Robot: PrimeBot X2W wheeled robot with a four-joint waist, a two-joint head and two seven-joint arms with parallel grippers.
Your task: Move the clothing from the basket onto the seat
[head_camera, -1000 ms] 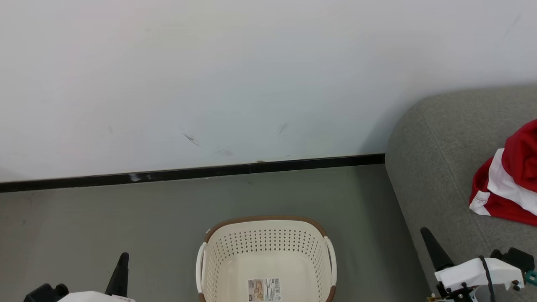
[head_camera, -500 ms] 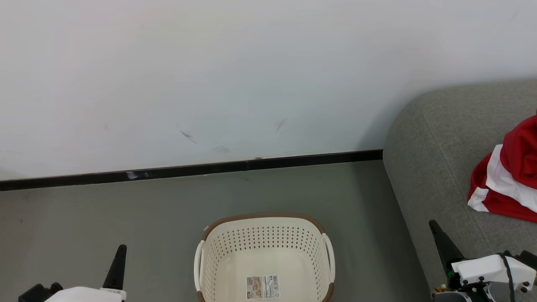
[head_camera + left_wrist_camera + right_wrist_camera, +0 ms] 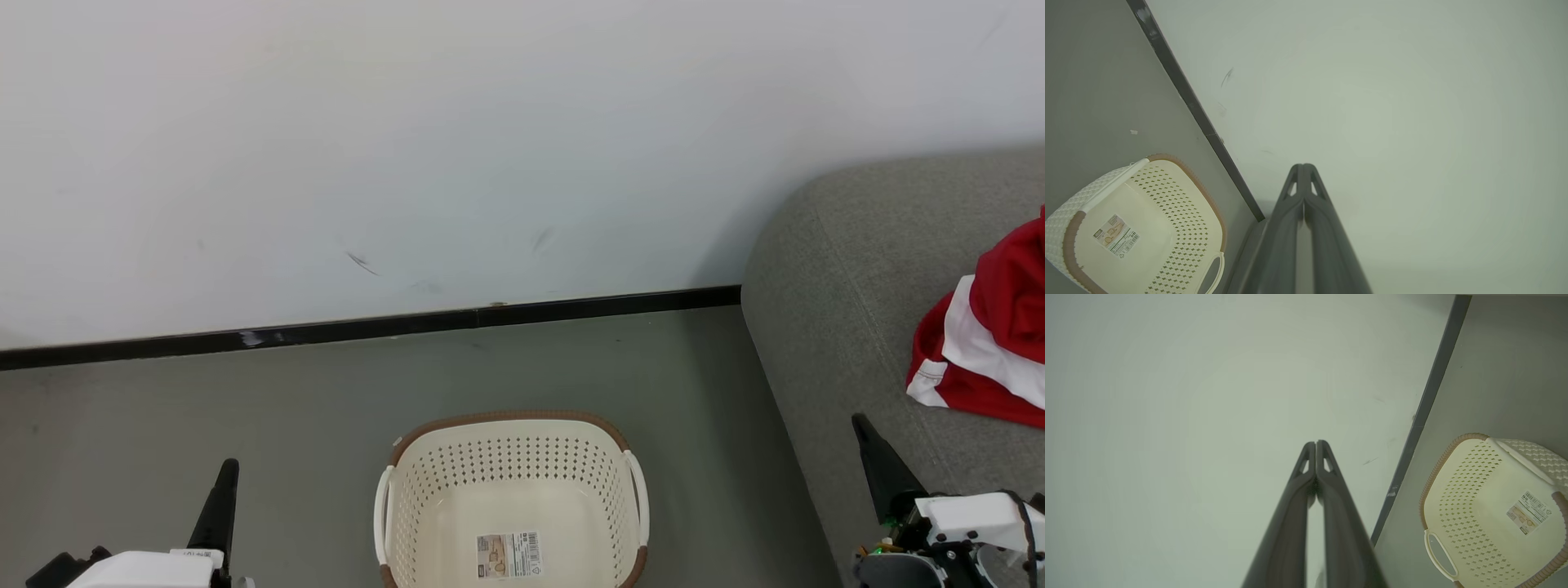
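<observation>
The cream basket (image 3: 510, 457) with a brown rim stands on the floor at the bottom centre, holding nothing but its bottom label. It also appears as the basket (image 3: 1180, 212) and the basket (image 3: 1457, 506) in the wrist views. Red clothing (image 3: 992, 343) with white stripes lies on the grey seat (image 3: 833, 310) at the right edge. My left gripper (image 3: 229, 467) is shut at the lower left, left of the basket. My right gripper (image 3: 859, 420) is shut at the lower right, over the seat's front. In the wrist views the left gripper (image 3: 1303, 166) and right gripper (image 3: 1315, 443) point at the wall, fingertips together.
A white wall (image 3: 408, 163) with a black skirting strip (image 3: 367, 329) runs behind the basket. Grey floor (image 3: 245, 400) spreads around it. The seat's rounded corner stands close to the basket's right side.
The head camera has shifted, so the scene sits slightly upper-left. The right gripper has moved slightly up and to the right. Both grippers stay shut; basket and clothing have not moved.
</observation>
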